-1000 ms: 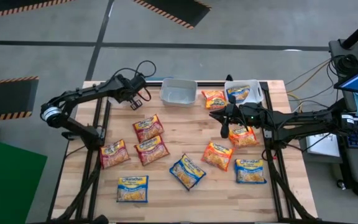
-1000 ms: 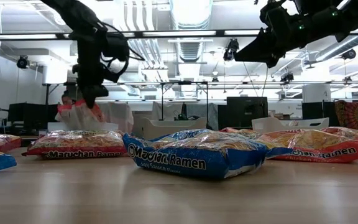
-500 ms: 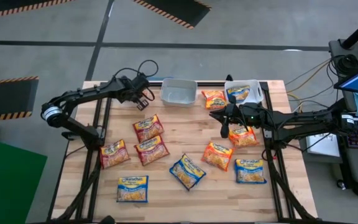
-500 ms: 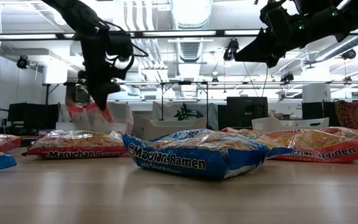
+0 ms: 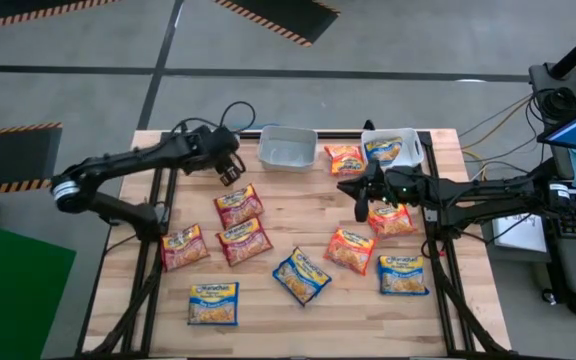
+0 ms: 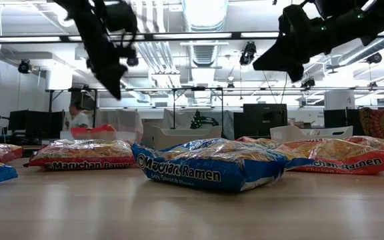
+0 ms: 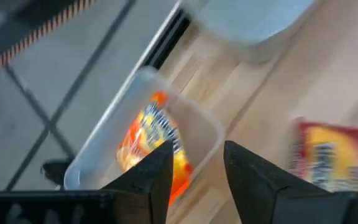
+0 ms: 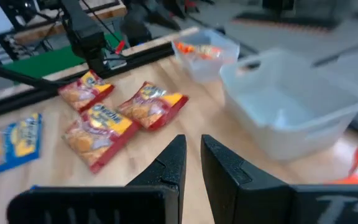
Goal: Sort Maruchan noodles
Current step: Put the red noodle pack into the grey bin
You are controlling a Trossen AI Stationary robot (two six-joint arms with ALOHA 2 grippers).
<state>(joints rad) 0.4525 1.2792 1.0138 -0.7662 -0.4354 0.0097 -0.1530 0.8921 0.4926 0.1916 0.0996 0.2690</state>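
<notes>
While the left gripper [image 5: 230, 171] hangs above the far-left part of the wooden surface [image 5: 268, 300], its fingers [image 7: 151, 171] stand a narrow gap apart with nothing between them. It sits just left of a clear bin [image 5: 287, 147] at the far edge and just beyond a red Maruchan packet [image 5: 238, 205]. A second red packet [image 5: 243, 240] lies nearer, and a third [image 5: 184, 246] lies left of that one. Near the front edge a blue-and-yellow packet [image 5: 213, 302] lies on the left and another blue packet [image 5: 301, 275] sits towards the middle. The right gripper [image 5: 360, 200] hovers over the right half of the surface, beside an orange packet [image 5: 392, 220]; its fingers [image 8: 225, 168] are nearly closed, a thin slit between them, and hold nothing. Another orange packet [image 5: 350, 250] lies nearer, with a blue-and-yellow packet [image 5: 402, 274] to its right. At the far edge an orange packet [image 5: 345, 158] lies between the two bins, and the right-hand clear bin [image 5: 413, 140] holds a blue-and-yellow packet [image 5: 383, 150]. From table height, a person [image 6: 79, 119] shows in the room behind.
</notes>
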